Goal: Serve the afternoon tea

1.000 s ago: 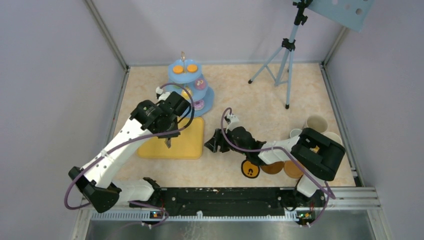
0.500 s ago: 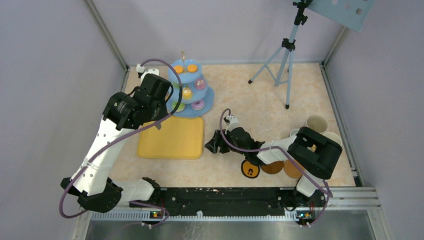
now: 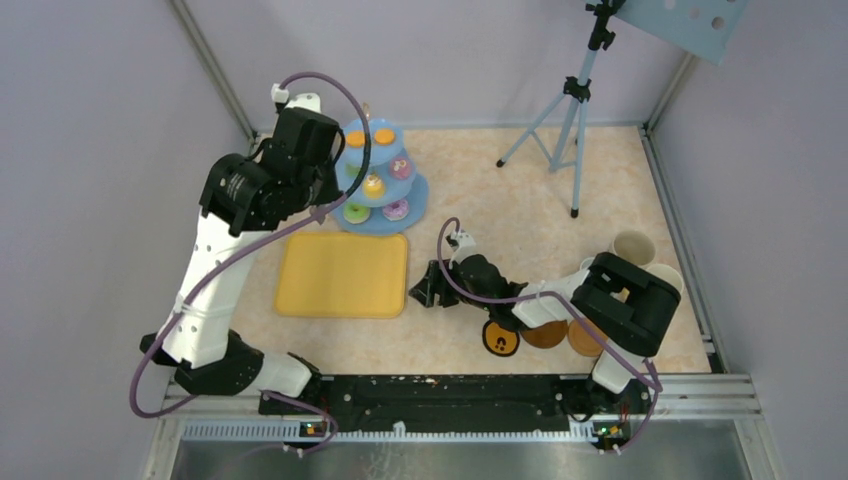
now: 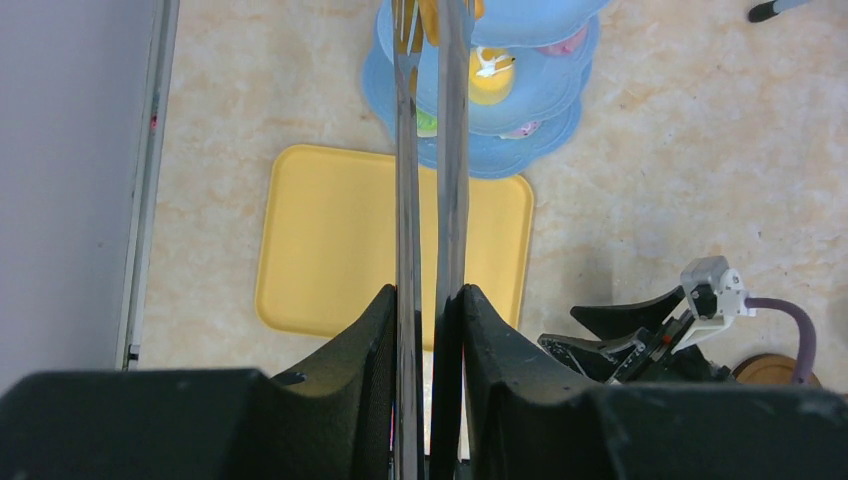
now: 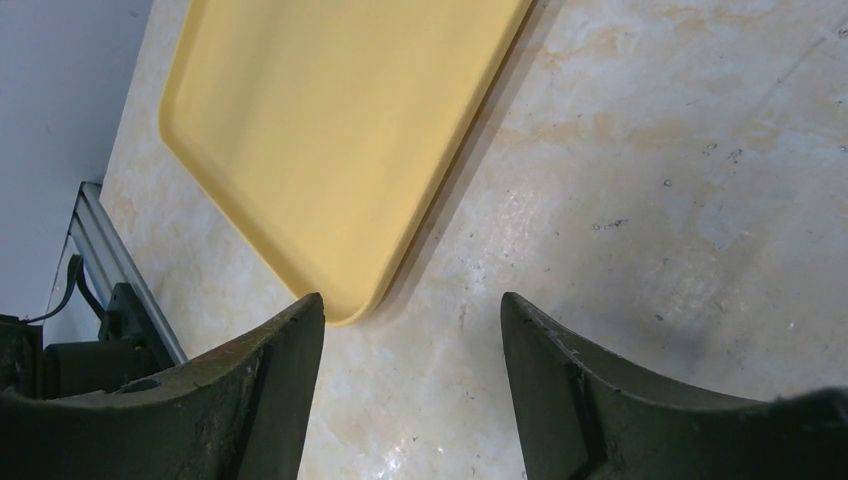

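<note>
Light-blue, the three-tier stand (image 3: 385,226) sits just behind the yellow tray (image 3: 342,275). Its top tier carries two orange pastries (image 3: 383,135). The middle tier holds a yellow pastry (image 3: 372,185) and a purple pastry (image 3: 401,167). The bottom tier holds a green pastry (image 3: 354,211) and a pink-purple pastry (image 3: 396,209). Well to the right of the tray stand the cream mugs (image 3: 632,247), with brown coasters (image 3: 546,336) nearer the arm bases.

The left gripper (image 4: 428,300) is raised above the tray's far left corner, its jaws clamped on the metal tongs (image 4: 455,150), whose blades reach out over the stand. The right gripper (image 3: 425,290) sits low over the table (image 3: 500,200), just right of the tray's near right corner, jaws apart and holding nothing.
</note>
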Controlling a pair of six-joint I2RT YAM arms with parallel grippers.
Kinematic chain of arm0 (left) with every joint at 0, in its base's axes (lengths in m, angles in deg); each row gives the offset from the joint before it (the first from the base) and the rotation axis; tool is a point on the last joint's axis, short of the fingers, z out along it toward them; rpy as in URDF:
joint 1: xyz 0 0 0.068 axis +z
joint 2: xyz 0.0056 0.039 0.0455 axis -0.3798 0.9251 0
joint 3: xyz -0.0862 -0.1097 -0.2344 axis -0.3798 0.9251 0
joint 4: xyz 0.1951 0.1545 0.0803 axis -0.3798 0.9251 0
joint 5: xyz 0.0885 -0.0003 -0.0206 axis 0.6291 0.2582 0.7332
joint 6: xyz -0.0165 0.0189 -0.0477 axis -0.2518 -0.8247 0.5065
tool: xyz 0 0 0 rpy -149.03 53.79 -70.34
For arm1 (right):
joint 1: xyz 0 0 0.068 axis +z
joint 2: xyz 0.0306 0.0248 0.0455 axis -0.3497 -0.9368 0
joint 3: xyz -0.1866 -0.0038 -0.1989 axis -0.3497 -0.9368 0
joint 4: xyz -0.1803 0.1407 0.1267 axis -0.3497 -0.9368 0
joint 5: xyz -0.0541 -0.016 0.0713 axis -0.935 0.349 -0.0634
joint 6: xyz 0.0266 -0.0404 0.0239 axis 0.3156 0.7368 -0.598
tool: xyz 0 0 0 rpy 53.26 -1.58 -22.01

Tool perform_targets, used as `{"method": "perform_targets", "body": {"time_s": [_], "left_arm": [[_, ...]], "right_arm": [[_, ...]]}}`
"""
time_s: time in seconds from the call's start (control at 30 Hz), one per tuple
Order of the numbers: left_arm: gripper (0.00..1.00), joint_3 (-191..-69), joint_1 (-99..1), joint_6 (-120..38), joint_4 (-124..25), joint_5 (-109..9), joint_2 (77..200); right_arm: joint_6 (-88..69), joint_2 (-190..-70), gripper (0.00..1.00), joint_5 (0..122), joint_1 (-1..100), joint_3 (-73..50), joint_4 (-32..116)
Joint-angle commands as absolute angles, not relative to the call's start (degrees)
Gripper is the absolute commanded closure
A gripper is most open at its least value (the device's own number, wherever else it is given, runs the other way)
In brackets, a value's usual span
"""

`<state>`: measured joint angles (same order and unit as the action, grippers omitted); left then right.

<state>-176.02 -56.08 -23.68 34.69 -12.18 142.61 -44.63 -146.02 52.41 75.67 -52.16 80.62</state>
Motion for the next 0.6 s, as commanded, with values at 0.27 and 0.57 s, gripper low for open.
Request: {"method": "perform_targets", "body": {"time_s": [0.27, 0.57], "left_arm": [[0.76, -179.87, -55.81, -26.82, 28.78, -10.52, 149.76], [0.76, -176.94, -55.81, -27.21, 25.69, -10.54, 151.37]], "right_arm": [[-43.65, -145.25, 0.36, 51.63, 75.14, -50.36, 82.41], [-43.62, -145.38, 0.36, 51.76, 75.06, -50.44, 82.56]]}}
